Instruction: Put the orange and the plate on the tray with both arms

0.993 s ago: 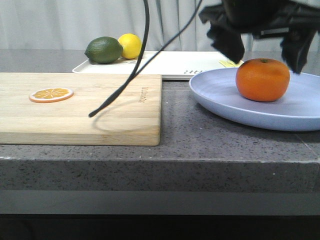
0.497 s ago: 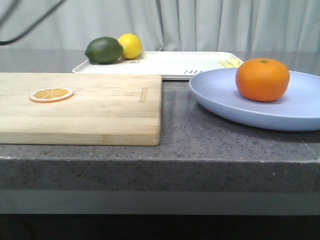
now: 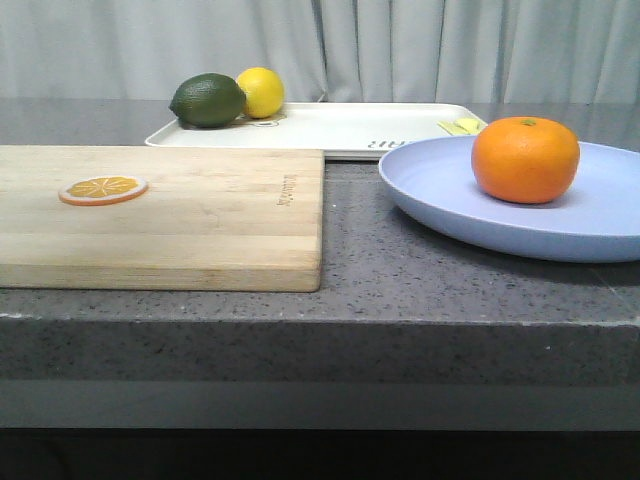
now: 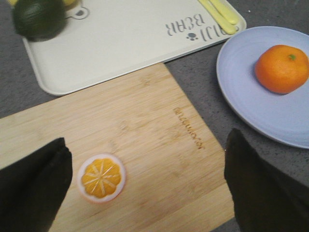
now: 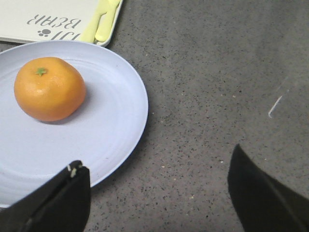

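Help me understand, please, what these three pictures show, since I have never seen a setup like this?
This is a two-armed robot working at a grey counter. One picture looks forward over the counter; the other two come from cameras on each wrist, looking down past the dark fingers. The left hand hangs open above a wooden cutting board that carries an orange slice. The right hand hangs open over the counter by the plate, which holds the orange. Behind lies the tray, with an avocado and a lemon on its far corner. Nothing is held.
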